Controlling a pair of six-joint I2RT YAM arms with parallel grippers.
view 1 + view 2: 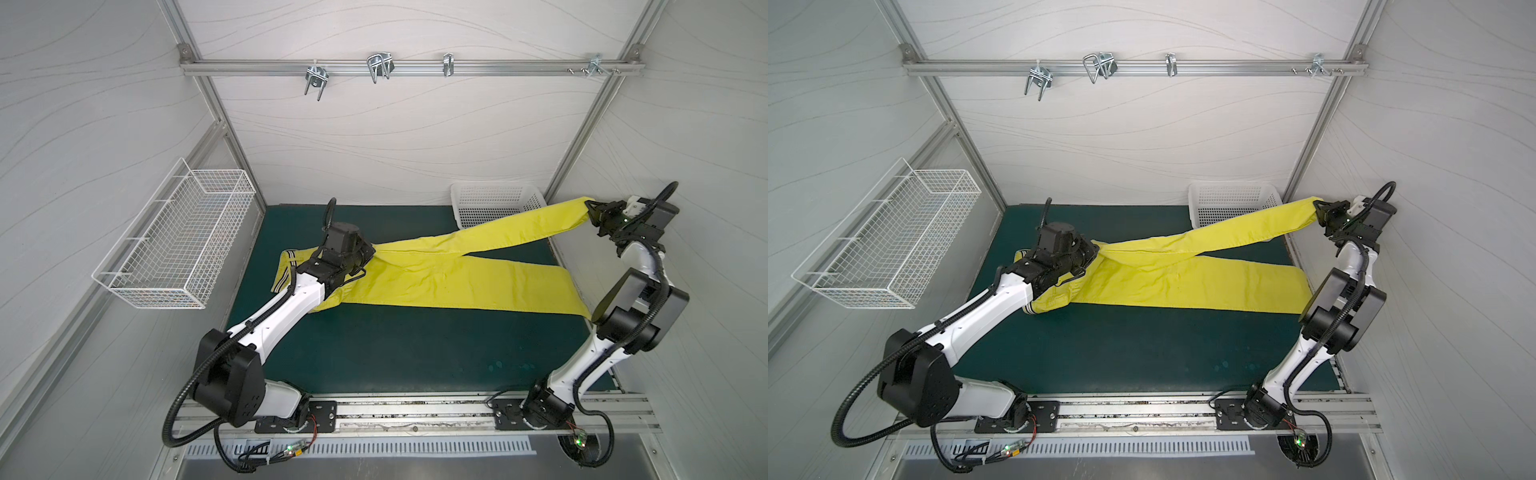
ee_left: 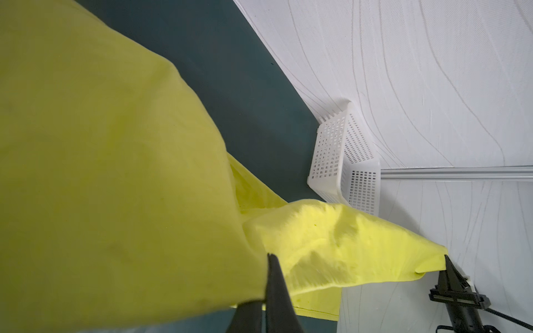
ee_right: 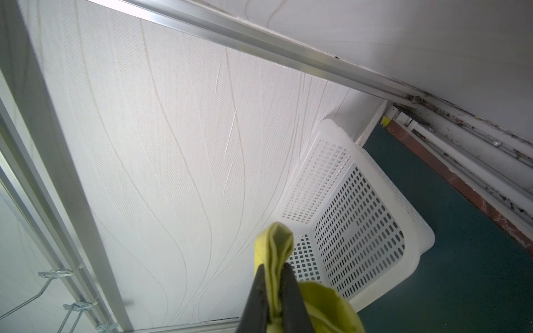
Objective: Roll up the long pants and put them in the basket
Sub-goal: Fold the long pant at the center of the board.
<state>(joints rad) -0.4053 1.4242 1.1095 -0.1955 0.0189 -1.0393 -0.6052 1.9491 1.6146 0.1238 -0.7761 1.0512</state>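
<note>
The long pants (image 1: 449, 278) (image 1: 1183, 282) are bright yellow-green and lie across the dark green mat (image 1: 395, 353), with the striped waistband (image 1: 284, 270) at the left. The near leg lies flat toward the right edge. The far leg is lifted and stretched taut between my grippers. My left gripper (image 1: 373, 252) (image 2: 270, 257) is shut on the fabric (image 2: 115, 173) at the top of that leg, and cloth drapes over one finger. My right gripper (image 1: 590, 206) (image 1: 1318, 206) (image 3: 272, 266) is shut on the folded cuff (image 3: 277, 245), held up by the right wall.
A white perforated plastic basket (image 1: 498, 203) (image 3: 360, 225) stands at the back right corner, just under the stretched leg. A white wire basket (image 1: 178, 241) hangs on the left wall. Metal hooks (image 1: 378, 66) hang on the rear rail.
</note>
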